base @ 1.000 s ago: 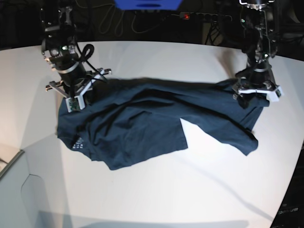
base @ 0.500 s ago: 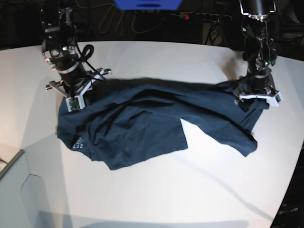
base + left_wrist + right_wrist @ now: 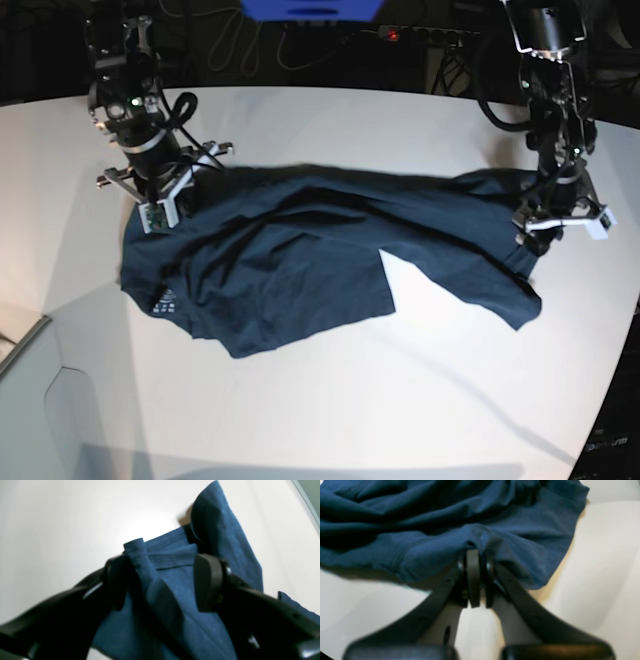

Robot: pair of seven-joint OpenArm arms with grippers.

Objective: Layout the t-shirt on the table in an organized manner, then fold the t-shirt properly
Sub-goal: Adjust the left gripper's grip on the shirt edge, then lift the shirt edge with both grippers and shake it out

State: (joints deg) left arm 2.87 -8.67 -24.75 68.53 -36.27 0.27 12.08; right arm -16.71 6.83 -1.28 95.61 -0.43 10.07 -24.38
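Your right gripper (image 3: 476,555) is pinched tight on an edge of the navy t-shirt (image 3: 300,260), which lies rumpled across the white table (image 3: 330,400). Your left gripper (image 3: 160,580) stands wide, straddling a fabric fold at the other end. The shirt's small white label mark (image 3: 165,300) is too small to read.

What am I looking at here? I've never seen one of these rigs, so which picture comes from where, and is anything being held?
Two robot arms work over a white table. The wide picture comes from a fixed base camera; the two close-ups come from cameras on the arms' wrists, looking down past their own dark fingers. A dark navy t-shirt lies crumpled across the table. The right gripper, on the left side of the base view, is shut, pinching a fold of the shirt. The left gripper, on the base view's right side, stands wide with a bunched shirt edge between its fingers; a firm grip cannot be confirmed.
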